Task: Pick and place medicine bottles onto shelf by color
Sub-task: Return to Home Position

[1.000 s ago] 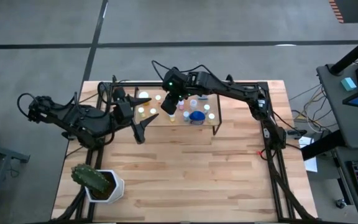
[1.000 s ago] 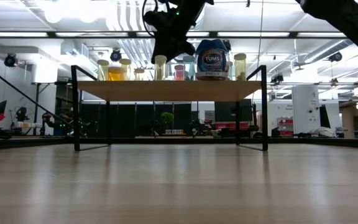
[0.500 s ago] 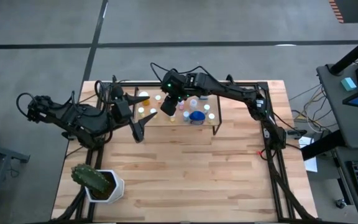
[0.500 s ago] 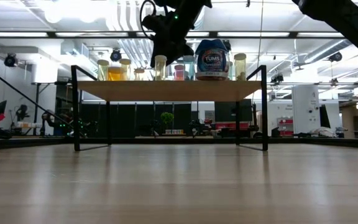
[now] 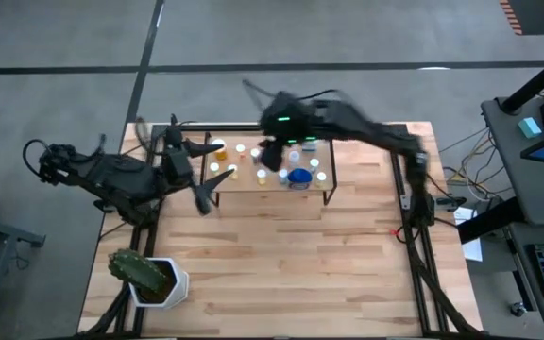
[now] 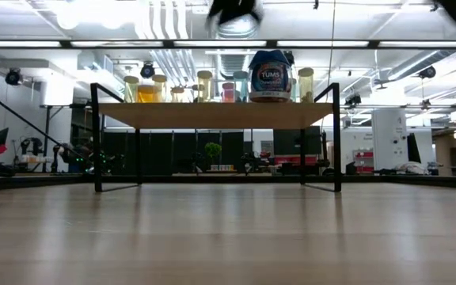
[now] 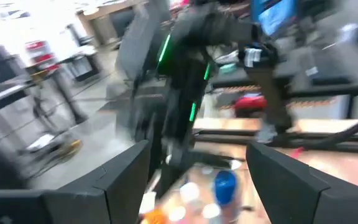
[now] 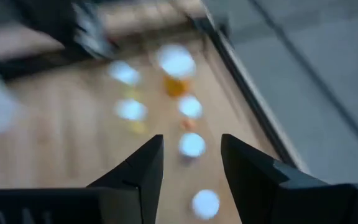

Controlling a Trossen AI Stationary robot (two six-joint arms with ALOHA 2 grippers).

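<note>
- Workshop hall, grey floor, ceiling strip lights; pale plank-wood counter (image 5: 281,264) on a black frame.
- Dark jointed left arm: folded high over the counter's left side, forearm aimed at the shelf's left end. The left gripper (image 7: 197,147) sits near that end, off the board; jaws spread apart, holding nothing.
- Round white pot (image 5: 163,286) with a green cactus (image 5: 135,267): lower-left corner of the counter in the high view, well apart from the shelf.
- Low shelf (image 6: 212,115): rectangular light-wood board on thin black metal legs, toward the counter's upper edge in the high view.
- On that board, the medicine bottles (image 6: 204,85): small upright cylinders, white caps seen from above; amber bodies toward the left end in the low view, one pink near the middle, a pale one at the right end.
- Among them, the wide blue bottle (image 6: 270,75): right of middle, tallest; label reads "TUMS".
- Dark right arm: stretched from the counter's right edge across and above the shelf. The right gripper (image 8: 191,138) hangs over the bottles, touching none; jaws parted, empty.
</note>
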